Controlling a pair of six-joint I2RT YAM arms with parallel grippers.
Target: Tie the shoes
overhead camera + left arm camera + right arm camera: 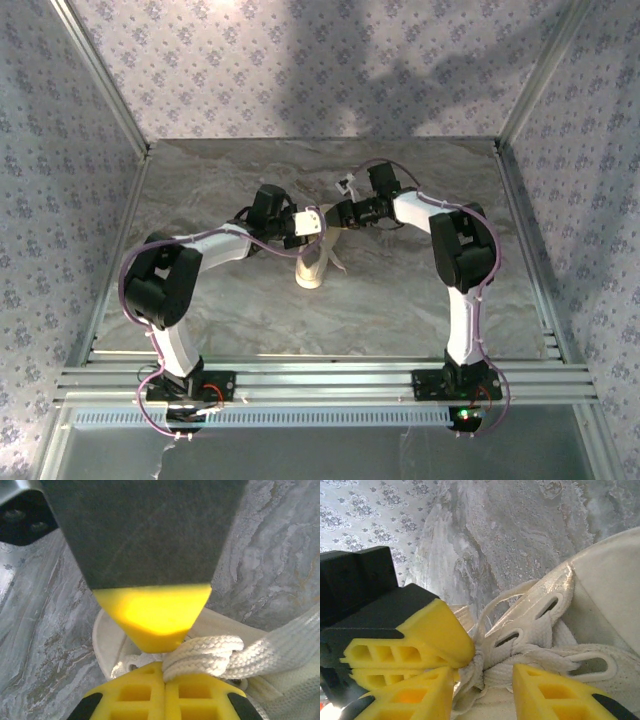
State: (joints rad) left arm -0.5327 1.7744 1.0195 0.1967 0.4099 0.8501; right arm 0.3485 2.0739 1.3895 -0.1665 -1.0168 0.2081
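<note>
The left gripper (161, 657) pinches the lace (205, 655) of the sneaker (311, 270) at the middle of the table (420, 300), so the spread right gripper (485, 677) should close gently on the lace just beside that pinch.

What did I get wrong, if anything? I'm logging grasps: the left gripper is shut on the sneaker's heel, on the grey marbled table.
One thing is wrong: the left gripper is shut on a lace, not the heel. The left wrist view shows the lace pinched between its closed fingers. The sneaker does sit on the grey marbled table.
</note>
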